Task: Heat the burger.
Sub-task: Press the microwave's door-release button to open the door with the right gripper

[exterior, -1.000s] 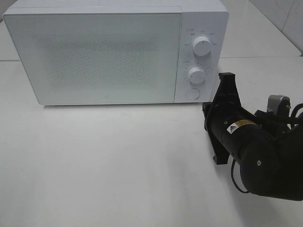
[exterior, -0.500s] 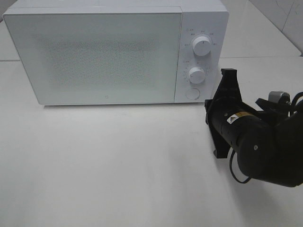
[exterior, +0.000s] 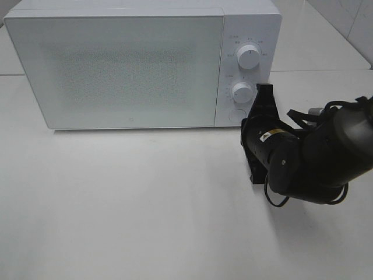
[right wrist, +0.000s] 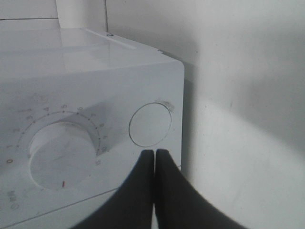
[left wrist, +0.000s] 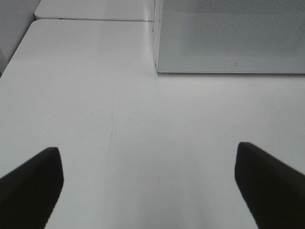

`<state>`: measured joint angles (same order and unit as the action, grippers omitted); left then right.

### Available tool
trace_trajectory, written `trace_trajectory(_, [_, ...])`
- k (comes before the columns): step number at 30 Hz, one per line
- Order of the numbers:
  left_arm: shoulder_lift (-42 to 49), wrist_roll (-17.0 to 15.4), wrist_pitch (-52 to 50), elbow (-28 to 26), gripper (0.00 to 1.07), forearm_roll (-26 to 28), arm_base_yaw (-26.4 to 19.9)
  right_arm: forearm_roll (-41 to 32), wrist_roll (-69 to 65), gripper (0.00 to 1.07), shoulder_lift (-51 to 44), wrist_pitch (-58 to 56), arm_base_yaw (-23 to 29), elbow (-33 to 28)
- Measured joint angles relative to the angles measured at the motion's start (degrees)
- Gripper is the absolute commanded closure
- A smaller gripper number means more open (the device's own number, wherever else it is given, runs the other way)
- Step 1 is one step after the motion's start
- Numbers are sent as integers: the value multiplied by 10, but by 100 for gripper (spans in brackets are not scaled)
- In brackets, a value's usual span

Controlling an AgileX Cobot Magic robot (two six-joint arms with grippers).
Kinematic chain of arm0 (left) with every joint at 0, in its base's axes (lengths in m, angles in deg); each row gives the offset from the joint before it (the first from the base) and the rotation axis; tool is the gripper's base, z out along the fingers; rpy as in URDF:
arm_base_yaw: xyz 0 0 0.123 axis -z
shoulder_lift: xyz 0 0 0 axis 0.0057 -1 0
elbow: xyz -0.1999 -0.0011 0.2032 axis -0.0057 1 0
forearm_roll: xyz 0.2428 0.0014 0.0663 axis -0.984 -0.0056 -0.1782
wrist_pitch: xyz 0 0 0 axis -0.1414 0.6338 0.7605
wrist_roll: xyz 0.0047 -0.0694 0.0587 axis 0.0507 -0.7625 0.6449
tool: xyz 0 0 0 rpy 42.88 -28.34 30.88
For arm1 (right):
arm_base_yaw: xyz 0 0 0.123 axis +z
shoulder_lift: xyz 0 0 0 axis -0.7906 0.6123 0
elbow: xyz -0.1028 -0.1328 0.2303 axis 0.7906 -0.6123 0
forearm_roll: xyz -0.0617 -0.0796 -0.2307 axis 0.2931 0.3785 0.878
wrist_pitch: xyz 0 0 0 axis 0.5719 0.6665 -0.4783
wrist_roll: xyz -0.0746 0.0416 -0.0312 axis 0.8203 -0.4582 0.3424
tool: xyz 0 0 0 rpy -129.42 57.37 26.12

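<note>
The burger is out of view. The white microwave (exterior: 116, 70) stands at the back of the table with its door shut. My right gripper (exterior: 246, 125) is shut with nothing in it. It sits at the lower right corner of the control panel. In the right wrist view its joined fingertips (right wrist: 155, 153) lie just short of the round button (right wrist: 150, 125), beside the lower dial (right wrist: 62, 155). My left gripper (left wrist: 147, 186) is open over bare table, short of the microwave's left front corner (left wrist: 157, 67). It does not show in the exterior view.
The control panel carries an upper dial (exterior: 249, 57), a lower dial (exterior: 242, 92) and the round button (exterior: 236, 115). White table (exterior: 145, 204) spreads in front of the microwave. A tiled wall (exterior: 349, 23) rises at the back right.
My right arm has swung left toward the microwave's control panel, bringing the shut fingers up to the round button. The left gripper has not moved.
</note>
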<state>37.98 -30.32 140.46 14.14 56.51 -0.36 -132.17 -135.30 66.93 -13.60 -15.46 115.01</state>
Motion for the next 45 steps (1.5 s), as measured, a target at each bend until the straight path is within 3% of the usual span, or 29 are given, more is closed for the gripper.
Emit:
trace_trajectory(21, [0, 0, 0, 0, 17, 0, 0, 36, -1, 107, 91, -12, -48, 105])
trace_trajectory(45, [0, 0, 0, 0, 17, 0, 0, 5, 34, 107, 116, -29, -50, 158])
